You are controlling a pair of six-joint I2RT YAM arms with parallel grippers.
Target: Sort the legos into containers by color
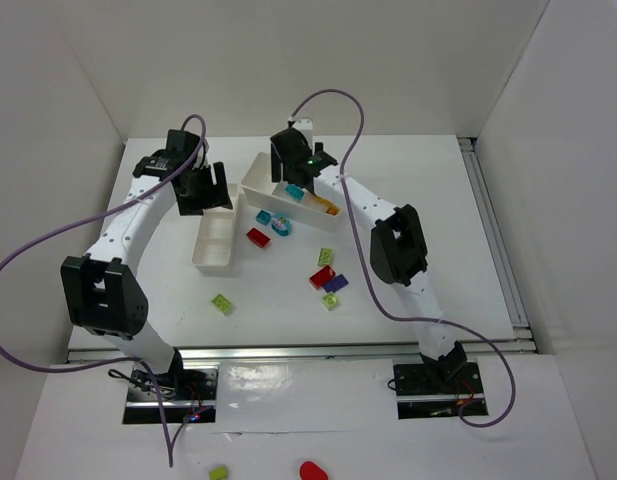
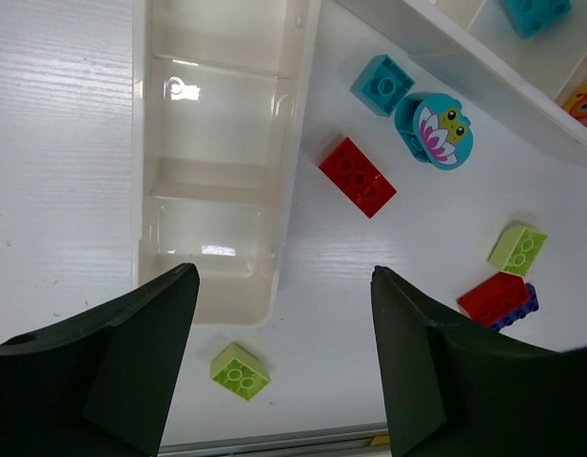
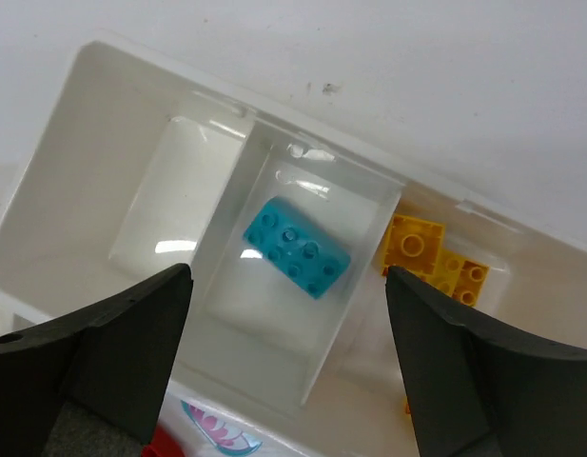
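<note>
My left gripper [image 1: 206,190] [image 2: 283,276] is open and empty above the far end of the narrower white tray [image 1: 214,243] [image 2: 217,143], whose compartments hold nothing. My right gripper [image 1: 293,168] [image 3: 288,276] is open and empty over the wider tray [image 1: 260,187] [image 3: 112,143]. Its middle compartment holds a cyan brick [image 3: 298,248]. The compartment beside it holds orange-yellow bricks [image 3: 431,257]. Loose on the table are a cyan brick [image 2: 382,83], a red brick [image 2: 358,177], two lime bricks [image 2: 240,369] [image 2: 518,249], and a red brick [image 2: 498,296] with a purple one [image 2: 521,307] beside it.
A cyan round piece with a flower picture [image 2: 436,130] lies beside the cyan brick. Another lime brick [image 1: 331,301] lies near the red and purple pair. A lime brick [image 1: 219,472] and a smooth red blob [image 1: 312,469] lie off the table in front of the arm bases.
</note>
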